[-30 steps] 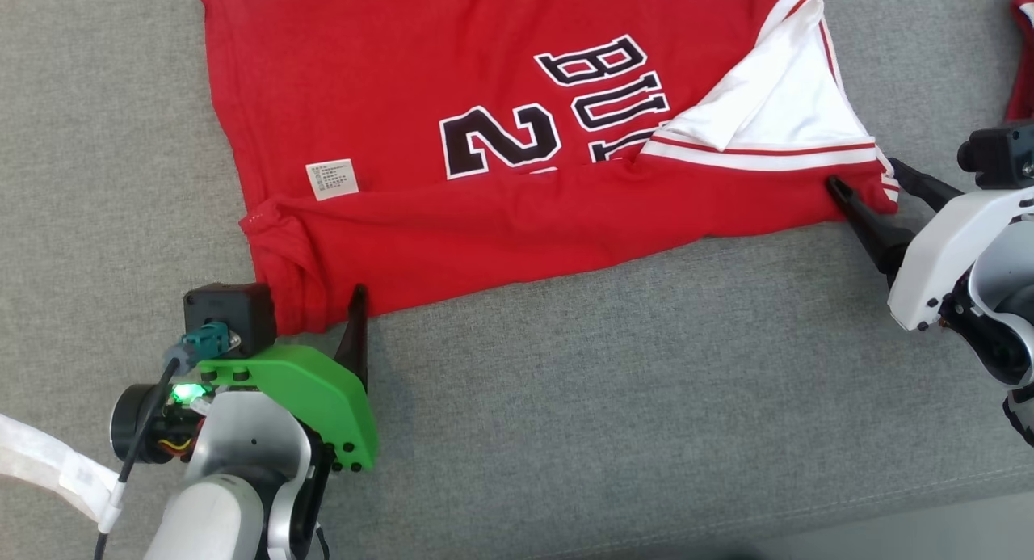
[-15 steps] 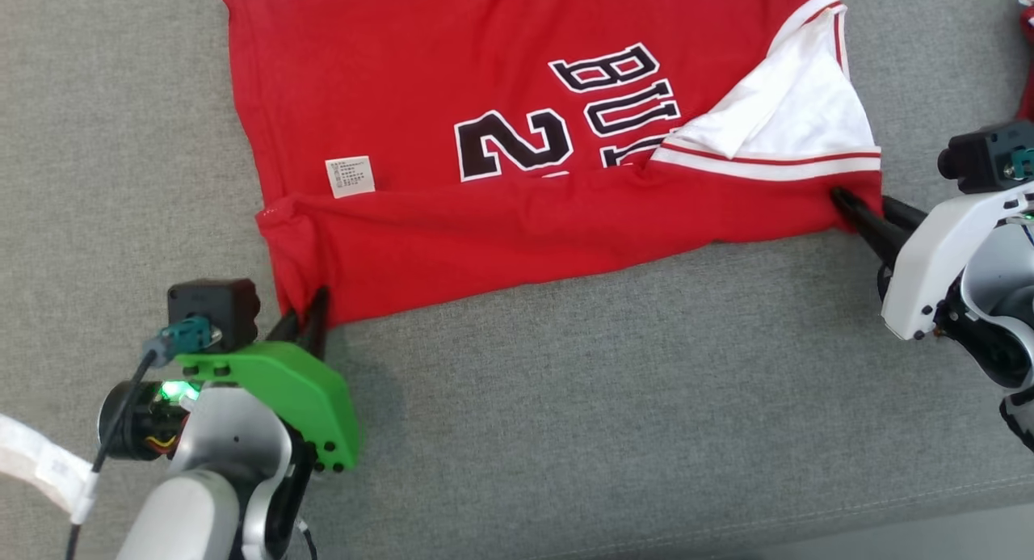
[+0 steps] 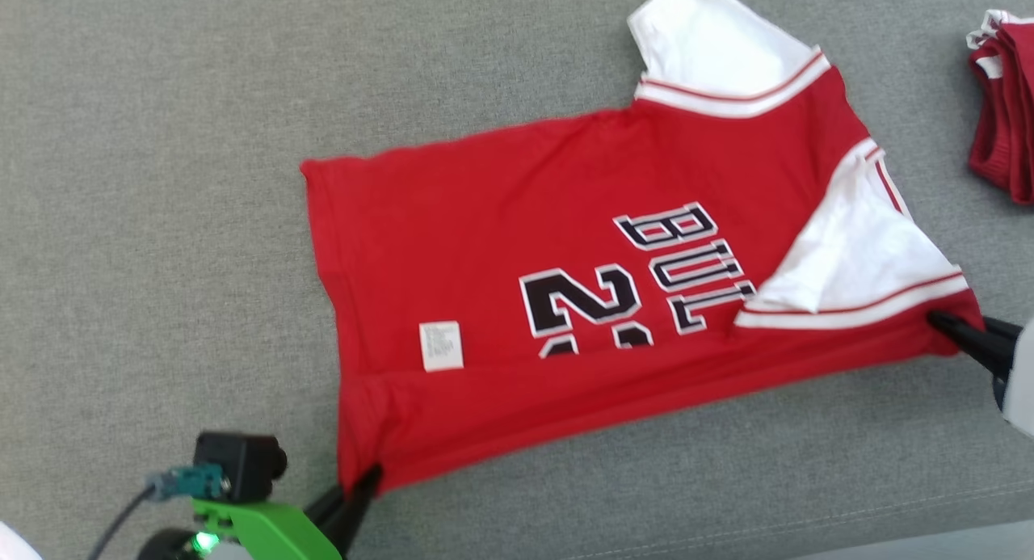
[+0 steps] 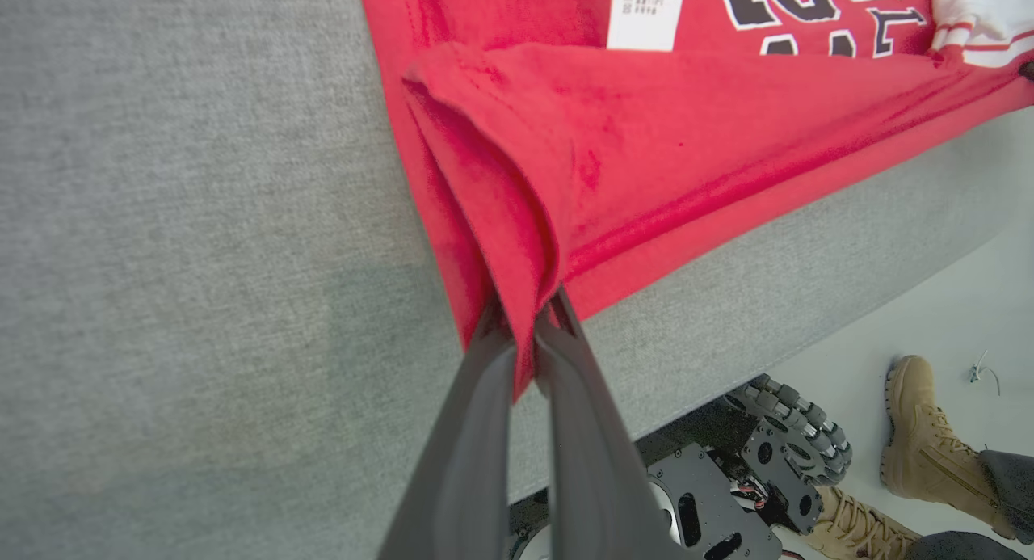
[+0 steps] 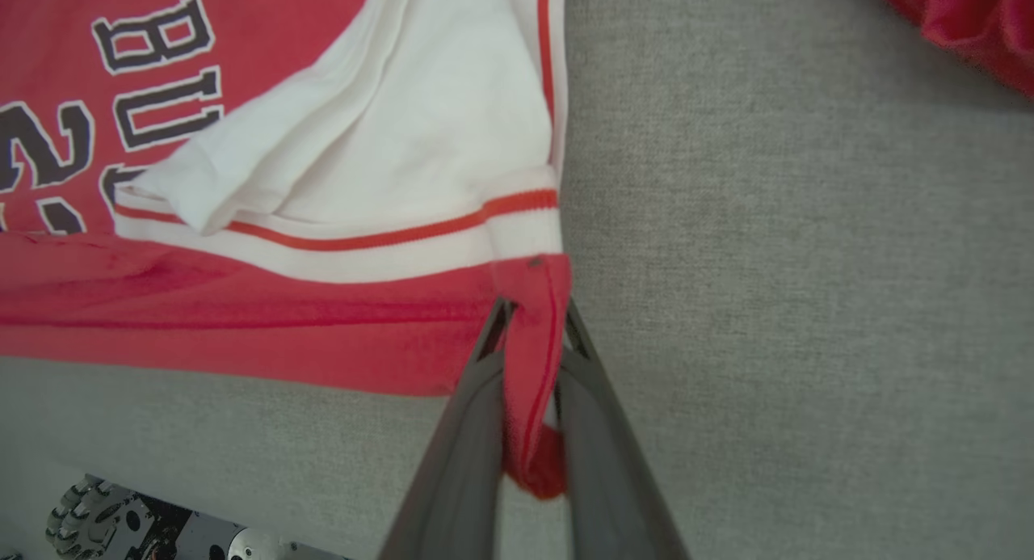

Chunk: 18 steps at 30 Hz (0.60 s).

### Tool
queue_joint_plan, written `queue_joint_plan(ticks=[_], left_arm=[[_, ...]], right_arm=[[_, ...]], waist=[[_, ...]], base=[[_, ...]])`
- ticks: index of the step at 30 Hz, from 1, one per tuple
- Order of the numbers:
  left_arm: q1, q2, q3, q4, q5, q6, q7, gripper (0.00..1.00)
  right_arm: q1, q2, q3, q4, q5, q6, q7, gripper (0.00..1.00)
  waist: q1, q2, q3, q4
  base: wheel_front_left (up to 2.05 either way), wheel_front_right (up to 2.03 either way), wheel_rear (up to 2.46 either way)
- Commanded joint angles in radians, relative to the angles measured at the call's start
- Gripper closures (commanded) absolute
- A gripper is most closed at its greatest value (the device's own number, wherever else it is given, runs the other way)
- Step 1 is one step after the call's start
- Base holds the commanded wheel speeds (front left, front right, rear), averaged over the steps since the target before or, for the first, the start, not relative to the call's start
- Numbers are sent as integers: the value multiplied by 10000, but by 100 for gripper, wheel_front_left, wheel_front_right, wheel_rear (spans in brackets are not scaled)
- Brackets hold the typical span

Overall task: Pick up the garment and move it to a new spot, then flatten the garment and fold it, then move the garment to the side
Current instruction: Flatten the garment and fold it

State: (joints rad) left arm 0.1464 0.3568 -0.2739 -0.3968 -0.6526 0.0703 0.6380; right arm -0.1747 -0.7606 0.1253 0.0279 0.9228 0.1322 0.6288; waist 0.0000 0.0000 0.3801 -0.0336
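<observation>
On grey surface [image 3: 161, 140] above pale floor [image 4: 929, 301], garment [image 3: 501, 221]

Matt knit garment [image 3: 501, 245]; coarse woven grey tabletop [image 3: 161, 140]

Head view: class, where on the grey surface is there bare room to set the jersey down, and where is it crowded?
Free: the wide grey surface left of the jersey; the strip beyond its far edge; the near band between the left fingers and the right fingers. Crowded: the right side, where a red pile lies near the jersey.
</observation>
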Motion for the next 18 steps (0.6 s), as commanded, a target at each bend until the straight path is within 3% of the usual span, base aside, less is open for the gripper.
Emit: queue_joint_plan(ticks=[1, 3, 6, 7, 8, 9, 13, 18], left_arm=[[335, -33, -24, -112, -71, 64, -83, 100], [712, -134, -236, -253, -88, 66, -149, 100], [988, -352, -551, -174, -124, -18, -272, 83], [1001, -400, -611, -87, -99, -42, -334, 75], [955, -446, -660, 31, 12, -47, -424, 55], [905, -500, -711, 110, 80, -40, -488, 0], [851, -629, -693, 348, 279, 176, -724, 0], [835, -83, 25, -63, 658, 526, -876, 0]], right_arm=[[371, -126, -324, -65, 83, -30, 159, 100], [867, -99, -668, -267, 66, -29, 322, 100], [1419, 176, -916, -508, -248, -27, 484, 100], [1503, 264, -980, -556, -342, -27, 497, 66], [1562, 355, -1036, -605, -478, -26, 507, 27], [1600, 440, -1070, -648, -567, -26, 503, 0], [1601, 754, -1368, -706, -1048, -24, 390, 0], [1186, 489, -2274, -1417, -1040, -23, 634, 0]], waist=[[0, 0, -106, -8], [0, 0, -103, 16], [0, 0, -62, 58], [0, 0, -49, 66], [0, 0, -39, 78], [0, 0, -34, 84], [0, 0, -50, 101], [0, 0, 105, 107]], base=[[0, 0, 0], [0, 0, 0], [0, 0, 0], [0, 0, 0], [0, 0, 0], [0, 0, 0], [0, 0, 0], [0, 0, 0]])
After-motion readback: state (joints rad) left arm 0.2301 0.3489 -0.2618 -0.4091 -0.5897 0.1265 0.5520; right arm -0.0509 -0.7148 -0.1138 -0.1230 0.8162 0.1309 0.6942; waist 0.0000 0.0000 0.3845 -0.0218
